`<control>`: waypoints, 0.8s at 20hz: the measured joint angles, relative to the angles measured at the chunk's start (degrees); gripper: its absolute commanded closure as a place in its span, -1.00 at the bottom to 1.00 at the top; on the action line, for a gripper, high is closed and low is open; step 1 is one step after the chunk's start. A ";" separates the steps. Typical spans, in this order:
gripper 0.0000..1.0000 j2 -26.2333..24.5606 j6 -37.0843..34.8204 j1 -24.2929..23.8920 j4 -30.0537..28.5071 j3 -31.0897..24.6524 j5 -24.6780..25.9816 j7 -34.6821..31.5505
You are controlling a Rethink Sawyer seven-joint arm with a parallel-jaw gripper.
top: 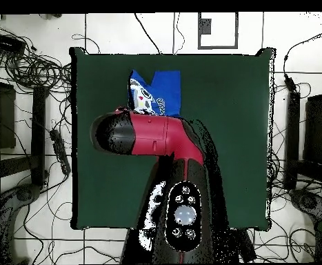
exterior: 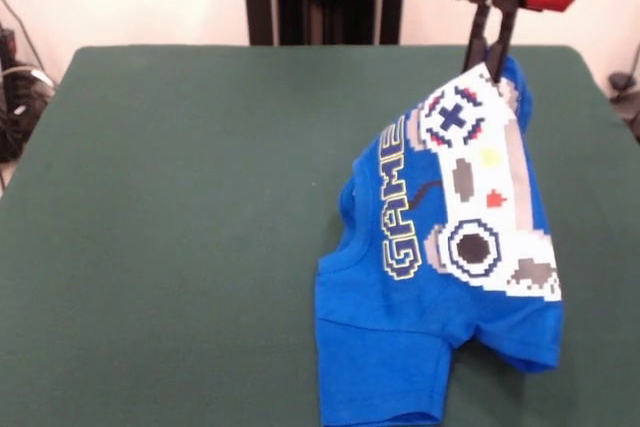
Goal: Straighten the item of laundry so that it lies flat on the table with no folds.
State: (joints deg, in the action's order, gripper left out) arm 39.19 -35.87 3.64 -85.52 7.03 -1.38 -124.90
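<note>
- Robot's hand [exterior: 490,59]: two slim black fingers, hanging from the red wrist housing, pinched together on a raised edge of the small bright blue short-sleeved T-shirt [exterior: 400,347] printed with a white-grey pixel game controller.
- The shirt is held aloft at its top point and drapes down in a tent shape. Its lower part and one sleeve rest on the large dark green felt-covered worktop [exterior: 170,247], toward the front view's right and near edge.
- The overhead view shows the red and black arm [top: 156,134] reaching over the shirt, of which only a blue patch [top: 165,84] beside the arm shows.
- The print is folded across itself, so that only "GAME" can be read. The garment is far from flat.
- Risk: the thin pinch may slip, which would drop the cloth into a fresh heap.
- Risk: the shirt lies close to the worktop's near edge, so a pull that way could drag the hem over it.
- Risk: releasing from this height would likely let the raised part fall back in new folds.
</note>
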 measured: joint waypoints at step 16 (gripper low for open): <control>-1.00 1.55 1.71 -17.70 -0.78 -14.24 12.15 5.77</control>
State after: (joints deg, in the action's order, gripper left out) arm 40.74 -34.16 -14.06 -86.30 -7.21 10.77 -119.13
